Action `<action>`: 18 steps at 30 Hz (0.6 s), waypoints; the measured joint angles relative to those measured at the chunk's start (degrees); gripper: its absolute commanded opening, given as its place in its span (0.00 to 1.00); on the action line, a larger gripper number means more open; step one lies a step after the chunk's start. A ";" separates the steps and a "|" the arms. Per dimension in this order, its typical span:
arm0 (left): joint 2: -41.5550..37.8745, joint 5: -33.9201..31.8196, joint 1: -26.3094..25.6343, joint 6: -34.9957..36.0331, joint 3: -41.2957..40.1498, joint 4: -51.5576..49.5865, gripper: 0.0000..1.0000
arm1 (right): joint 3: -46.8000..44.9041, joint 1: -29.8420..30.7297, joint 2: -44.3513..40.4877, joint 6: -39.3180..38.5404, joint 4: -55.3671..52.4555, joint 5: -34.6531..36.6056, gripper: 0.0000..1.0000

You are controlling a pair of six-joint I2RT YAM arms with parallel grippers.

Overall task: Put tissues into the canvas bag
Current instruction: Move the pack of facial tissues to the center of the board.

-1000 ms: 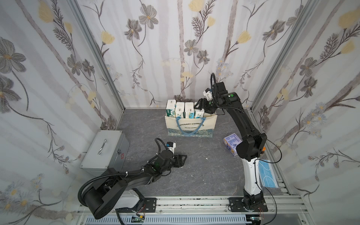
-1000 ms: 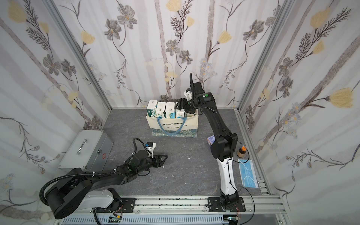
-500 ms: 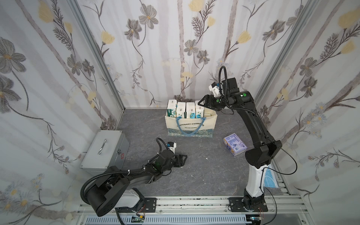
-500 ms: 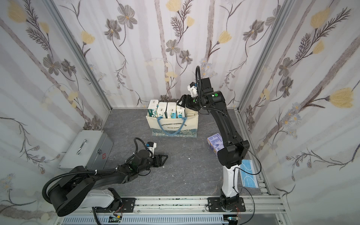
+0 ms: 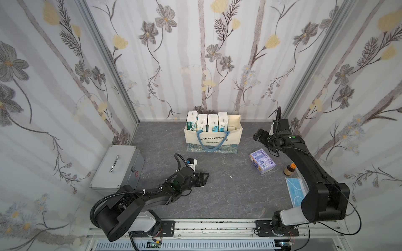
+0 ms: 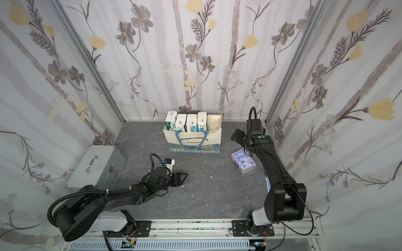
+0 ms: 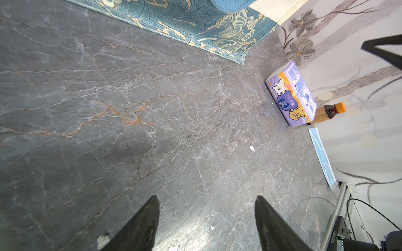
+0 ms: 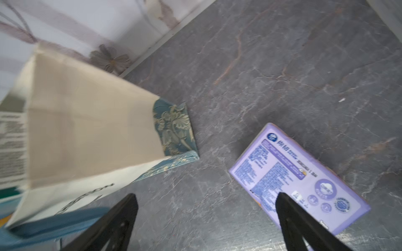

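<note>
The cream canvas bag (image 5: 213, 139) (image 6: 195, 140) stands at the back middle with several white-and-green tissue packs (image 5: 206, 122) (image 6: 186, 122) upright inside it. A lavender tissue pack (image 5: 262, 161) (image 6: 243, 162) (image 7: 291, 95) (image 8: 298, 180) lies flat on the table, right of the bag. My right gripper (image 5: 258, 135) (image 6: 237, 135) (image 8: 206, 194) hangs open and holding nothing, above the gap between the bag (image 8: 87, 121) and that pack. My left gripper (image 5: 204, 179) (image 6: 183, 179) (image 7: 206, 197) is open and holds nothing, low over bare table in front of the bag (image 7: 195, 26).
A silver metal case (image 5: 118, 167) sits at the left. A small brown bottle with an orange cap (image 5: 290, 169) (image 7: 328, 113) and a flat blue mask packet (image 5: 295, 193) lie at the right edge, just beyond the lavender pack. Flowered walls close three sides.
My right gripper has swung from above the bag's right end out to the right and lower, its jaws opening wider. The left arm has stayed put.
</note>
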 measured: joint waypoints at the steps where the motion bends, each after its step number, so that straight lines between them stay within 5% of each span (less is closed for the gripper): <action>1: 0.13 0.00 -0.07 0.00 0.00 0.00 0.71 | -0.31 -0.44 0.90 1.33 0.15 1.86 0.99; 10: 0.46 0.02 -0.09 -0.02 0.04 0.00 0.71 | 2.89 -2.73 13.66 6.54 -1.95 14.16 0.99; 18: 0.94 0.04 -0.09 -0.02 0.35 0.00 0.71 | 1.95 -2.89 19.67 6.49 -2.14 14.64 0.99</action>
